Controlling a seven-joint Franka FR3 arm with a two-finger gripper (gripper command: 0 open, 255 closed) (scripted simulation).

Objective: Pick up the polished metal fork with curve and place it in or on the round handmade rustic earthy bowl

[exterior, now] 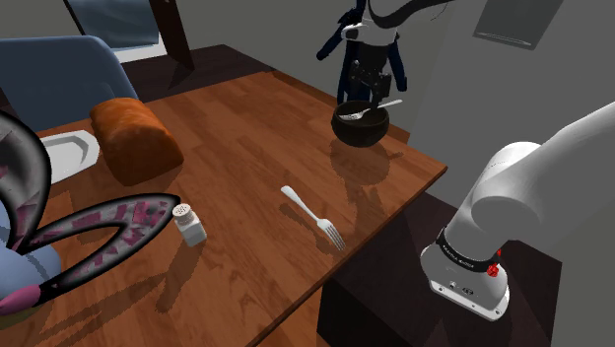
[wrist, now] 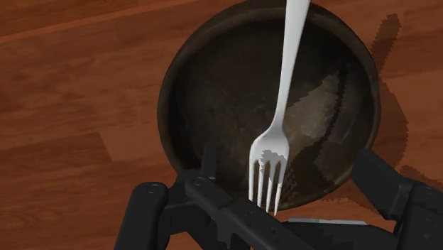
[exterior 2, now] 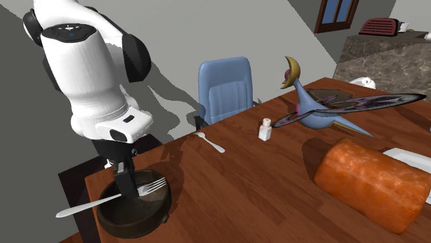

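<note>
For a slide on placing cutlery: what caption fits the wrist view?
Open tool over the dark round bowl, the pale fork lying free across it.

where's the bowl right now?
The dark bowl sits at the corner of the table in the second exterior view's lower left, directly below the gripper, with a fork across it.

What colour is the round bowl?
Dark mottled brown round bowl, nearly black at its rim; clearest in the wrist view.
</note>
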